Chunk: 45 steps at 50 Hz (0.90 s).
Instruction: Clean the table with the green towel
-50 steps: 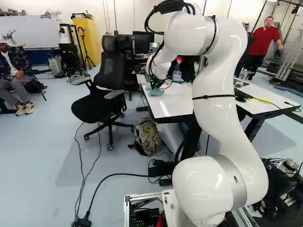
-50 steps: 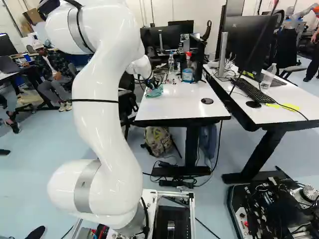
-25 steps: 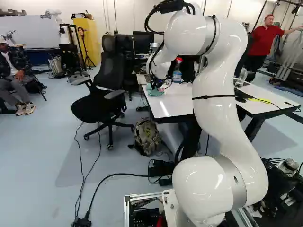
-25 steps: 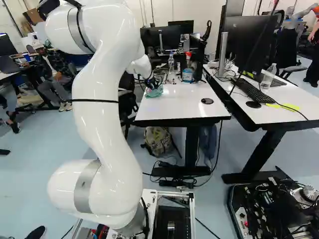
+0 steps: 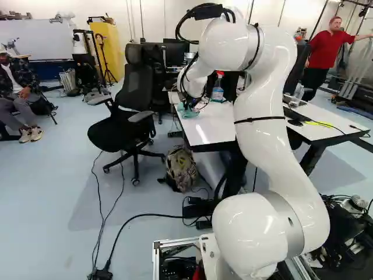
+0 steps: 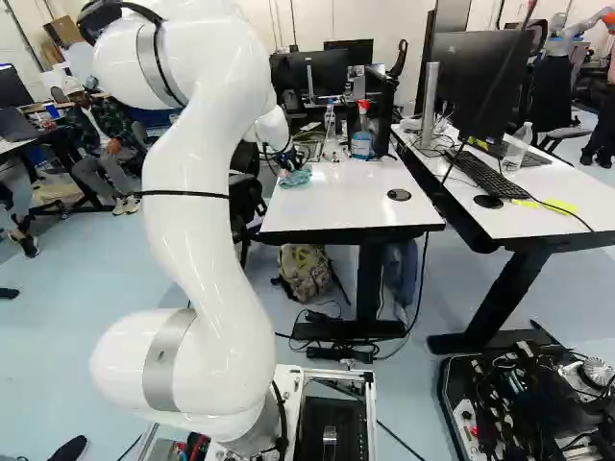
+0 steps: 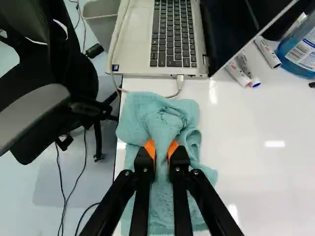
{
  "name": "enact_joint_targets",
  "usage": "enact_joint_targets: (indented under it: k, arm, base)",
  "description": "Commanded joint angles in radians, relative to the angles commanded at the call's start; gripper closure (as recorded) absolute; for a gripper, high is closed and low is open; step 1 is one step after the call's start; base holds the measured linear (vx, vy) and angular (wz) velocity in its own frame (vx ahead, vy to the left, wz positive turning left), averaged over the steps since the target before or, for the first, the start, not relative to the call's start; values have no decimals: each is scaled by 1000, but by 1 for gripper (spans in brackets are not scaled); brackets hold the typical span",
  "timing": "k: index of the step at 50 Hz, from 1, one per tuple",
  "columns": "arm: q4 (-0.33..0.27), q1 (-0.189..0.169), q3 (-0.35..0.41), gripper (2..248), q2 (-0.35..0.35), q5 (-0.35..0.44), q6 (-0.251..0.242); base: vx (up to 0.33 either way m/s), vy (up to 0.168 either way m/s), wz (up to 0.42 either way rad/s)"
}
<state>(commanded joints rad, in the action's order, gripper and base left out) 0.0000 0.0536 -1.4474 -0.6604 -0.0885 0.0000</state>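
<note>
In the left base view my gripper [image 5: 187,108] is low over the far left part of the white table [image 5: 217,129]. The wrist view shows the gripper [image 7: 161,150] shut on a bunched fold of the green towel [image 7: 156,118], an orange pad on either side of the cloth. The towel's rest spreads on the tabletop around and beneath the fingers, along the table edge by the chair. From the right base view, the towel [image 6: 296,178] shows as a small teal heap on the table [image 6: 336,206].
An open laptop [image 7: 170,37] with a plugged-in cable lies just ahead of the towel. Markers [image 7: 268,51] and a blue spray bottle [image 7: 301,49] stand beyond to one side. A black office chair [image 5: 131,111] is beside the table. A second desk [image 6: 548,197] holds monitor and keyboard.
The arm has shifted slightly, its upper part leftward in the left base view, and the gripper has moved a little toward the table edge by the chair with the towel. The base has not moved.
</note>
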Motion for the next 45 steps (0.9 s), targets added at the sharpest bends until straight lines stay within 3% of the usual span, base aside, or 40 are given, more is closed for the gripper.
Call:
enact_joint_targets:
  k: [17,45]
  arm:
    - [0,13,-42,202,-30,0,0]
    - [0,-52,6,202,4,0,0]
  base:
    - [0,0,0]
    - [0,0,0]
